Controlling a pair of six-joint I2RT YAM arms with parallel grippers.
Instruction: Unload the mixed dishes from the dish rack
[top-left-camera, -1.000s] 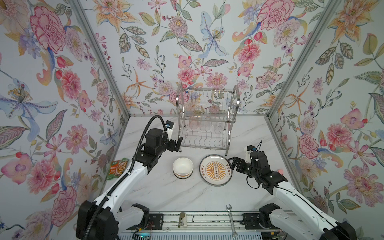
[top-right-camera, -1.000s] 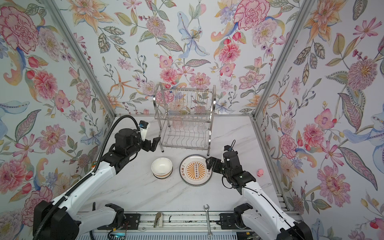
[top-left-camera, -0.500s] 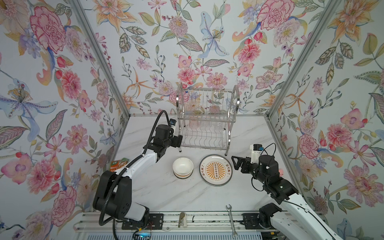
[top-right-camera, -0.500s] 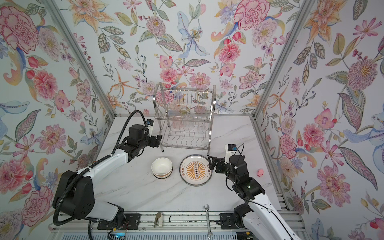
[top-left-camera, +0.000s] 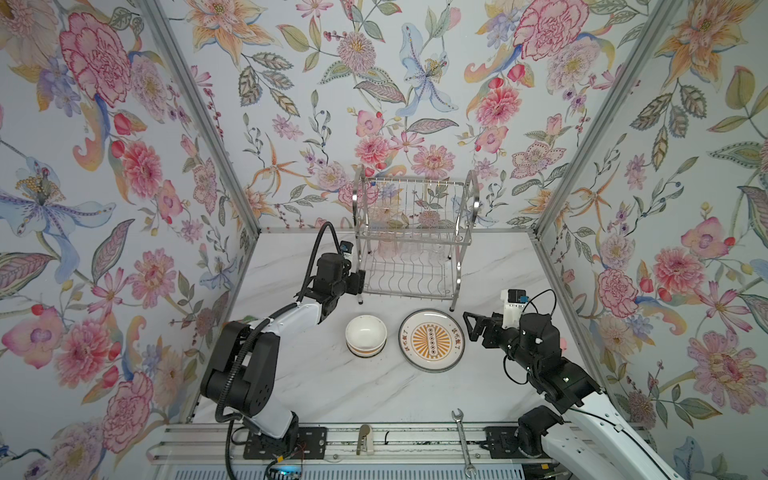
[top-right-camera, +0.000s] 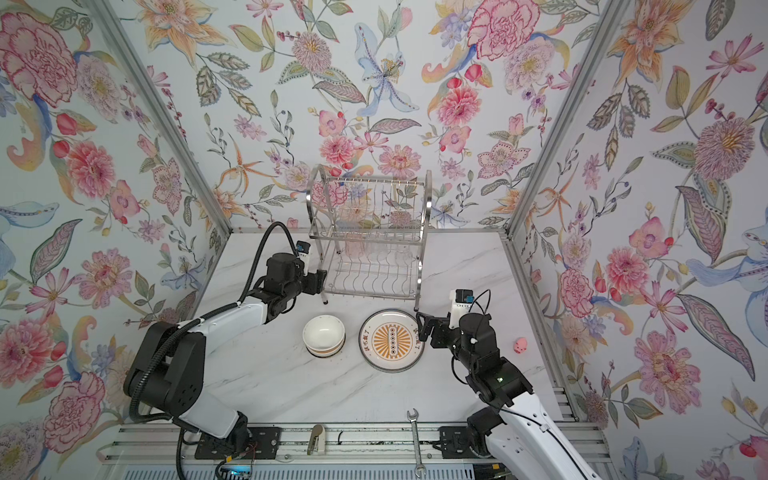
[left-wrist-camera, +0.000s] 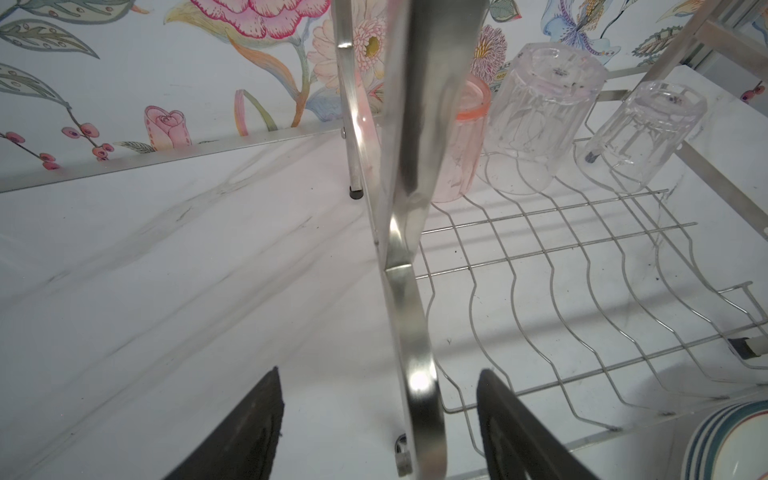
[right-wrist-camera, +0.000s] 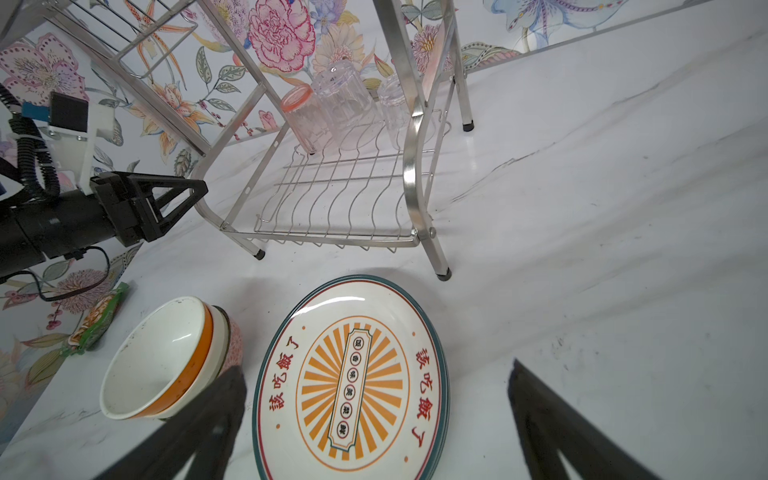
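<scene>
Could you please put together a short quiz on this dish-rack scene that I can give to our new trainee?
1. How many tumblers stand on the lower shelf of the dish rack?
2. True or false: the sunburst plate stands upright in a slot of the rack.
3. What lies between the open jaws of the left gripper? A) the rack's side frame B) a bowl C) a wrench

Key:
1. Three, all upside down.
2. False: it lies flat on the table.
3. A.
</scene>
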